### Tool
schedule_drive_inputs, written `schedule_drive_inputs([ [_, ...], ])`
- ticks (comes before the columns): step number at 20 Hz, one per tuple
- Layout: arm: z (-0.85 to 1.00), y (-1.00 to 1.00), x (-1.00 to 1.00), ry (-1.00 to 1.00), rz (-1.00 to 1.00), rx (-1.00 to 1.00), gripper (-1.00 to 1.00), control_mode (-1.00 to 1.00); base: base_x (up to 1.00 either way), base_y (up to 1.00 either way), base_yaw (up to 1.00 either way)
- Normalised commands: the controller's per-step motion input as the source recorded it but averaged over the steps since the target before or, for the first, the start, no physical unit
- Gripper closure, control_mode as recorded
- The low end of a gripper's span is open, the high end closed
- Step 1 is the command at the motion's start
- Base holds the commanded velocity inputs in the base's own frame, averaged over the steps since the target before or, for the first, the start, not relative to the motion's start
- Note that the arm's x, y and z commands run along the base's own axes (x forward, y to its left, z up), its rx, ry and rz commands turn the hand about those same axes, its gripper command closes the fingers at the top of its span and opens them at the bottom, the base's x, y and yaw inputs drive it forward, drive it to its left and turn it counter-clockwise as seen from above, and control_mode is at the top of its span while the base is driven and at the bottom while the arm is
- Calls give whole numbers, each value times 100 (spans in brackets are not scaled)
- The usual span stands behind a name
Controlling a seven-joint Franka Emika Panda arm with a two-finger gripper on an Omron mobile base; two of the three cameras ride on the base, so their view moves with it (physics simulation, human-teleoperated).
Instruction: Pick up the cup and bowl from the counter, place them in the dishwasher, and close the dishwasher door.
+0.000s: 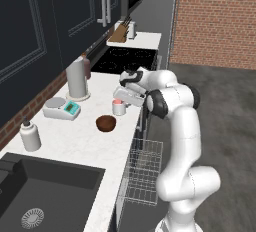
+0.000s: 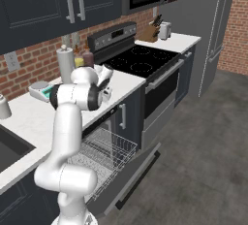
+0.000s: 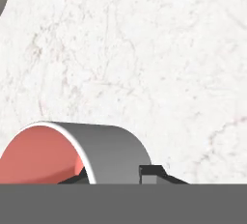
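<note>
1. You see the end effector [image 1: 120, 101] down over the cup [image 1: 118, 107], near the front edge of the white marbled worktop [image 1: 75, 141].
2. In the hand view, one dark fingertip [image 3: 149, 172] lies against the outside of the cup's wall [image 3: 113, 153] and the other sits inside the salmon-red hollow, so the jaws straddle the cup wall, still open.
3. The cup's base appears to rest on the worktop; you are at the grasping step, with no lift yet.
4. The dark reddish-brown bowl [image 1: 106, 123] stands near the cup, untouched.
5. The dishwasher's wire rack [image 2: 104, 152] is pulled out below the worktop edge, and the dishwasher door [image 2: 133, 175] hangs open.
6. Your next move likely calls for closing the jaws, a straight lift, then a swing out past the worktop edge and down to the rack.
</note>
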Motion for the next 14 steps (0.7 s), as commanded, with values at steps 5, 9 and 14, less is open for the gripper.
schedule_drive_inputs([
  [5,0,-99,-100,0,0,0,100,-100,0,0,0],
  [9,0,-100,-100,0,0,0,100,-100,0,0,0],
  [14,-5,-72,-100,-8,2,0,100,-100,0,0,0],
])
